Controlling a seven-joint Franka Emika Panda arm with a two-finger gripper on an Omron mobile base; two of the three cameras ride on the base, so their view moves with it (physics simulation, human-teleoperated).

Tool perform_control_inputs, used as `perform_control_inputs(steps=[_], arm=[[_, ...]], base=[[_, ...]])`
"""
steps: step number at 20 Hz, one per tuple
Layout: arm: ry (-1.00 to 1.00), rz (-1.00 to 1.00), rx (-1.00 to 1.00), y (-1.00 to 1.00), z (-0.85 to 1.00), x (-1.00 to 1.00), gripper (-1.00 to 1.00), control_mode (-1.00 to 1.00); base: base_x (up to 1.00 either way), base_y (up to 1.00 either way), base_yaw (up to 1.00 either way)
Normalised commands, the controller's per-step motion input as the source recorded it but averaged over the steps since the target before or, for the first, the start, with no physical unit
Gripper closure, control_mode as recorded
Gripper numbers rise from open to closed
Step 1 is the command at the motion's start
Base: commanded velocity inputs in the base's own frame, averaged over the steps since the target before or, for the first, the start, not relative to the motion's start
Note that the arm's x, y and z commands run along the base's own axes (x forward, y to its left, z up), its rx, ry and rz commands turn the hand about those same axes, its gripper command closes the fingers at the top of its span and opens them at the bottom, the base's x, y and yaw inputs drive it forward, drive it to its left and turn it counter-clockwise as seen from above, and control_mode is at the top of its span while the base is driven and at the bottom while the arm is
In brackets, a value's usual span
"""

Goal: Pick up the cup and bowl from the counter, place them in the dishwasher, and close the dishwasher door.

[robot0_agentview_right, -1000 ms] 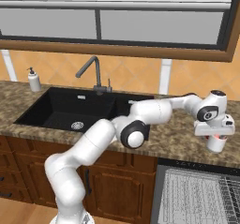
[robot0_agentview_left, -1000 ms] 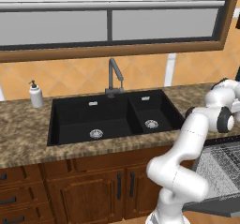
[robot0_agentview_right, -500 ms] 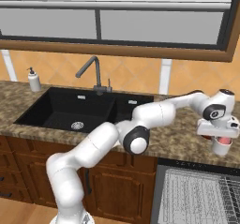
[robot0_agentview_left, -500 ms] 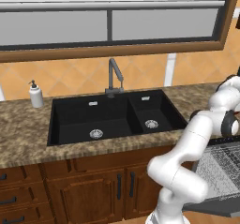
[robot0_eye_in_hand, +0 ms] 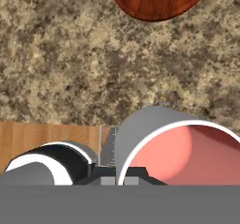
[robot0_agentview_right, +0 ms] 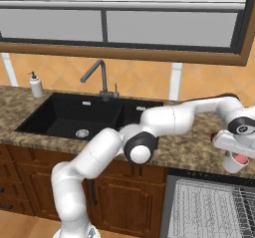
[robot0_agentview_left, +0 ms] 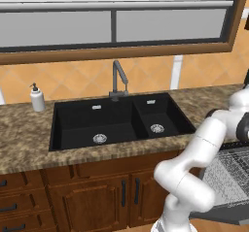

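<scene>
Above cup (robot0_eye_in_hand: 183,153), bowl (robot0_eye_in_hand: 158,0) hand-view-only.

You're looking at a home kitchen: a speckled granite counter (robot0_agentview_left: 24,139) is carrying a black double sink (robot0_agentview_left: 116,122) with a faucet (robot0_agentview_left: 118,78), wooden cabinets (robot0_agentview_left: 92,197) are sitting below, a soap dispenser (robot0_agentview_left: 37,98) is standing under a wide window (robot0_agentview_left: 116,22), and a dishwasher (robot0_agentview_right: 209,212) is lying open.

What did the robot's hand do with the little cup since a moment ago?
The end effector moved right and down, toward the counter's front edge, and carried the small pale cup with the red-orange inside, which now hangs tilted in its grip. The dark reddish-brown bowl rests on the speckled granite counter. The black sink and white soap bottle stayed put.
</scene>
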Motion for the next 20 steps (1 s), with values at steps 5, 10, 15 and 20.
perform_control_inputs(steps=[5, 10, 15, 20], arm=[[-0.34, 0.03, 0.02, 0.77, -0.45, -1.0, 1.0, -1.0], [-0.36, 0.06, 0.0, 0.8, -0.49, -1.0, 1.0, -1.0], [-0.11, 0.07, 0.0, 0.64, -0.61, -0.55, 1.0, -1.0], [0.01, 0.17, 0.03, 0.03, -0.54, 0.0, 1.0, -1.0]], base=[[0.0, 0.0, 0.0], [0.0, 0.0, 0.0], [0.0, 0.0, 0.0], [0.0, 0.0, 0.0]])
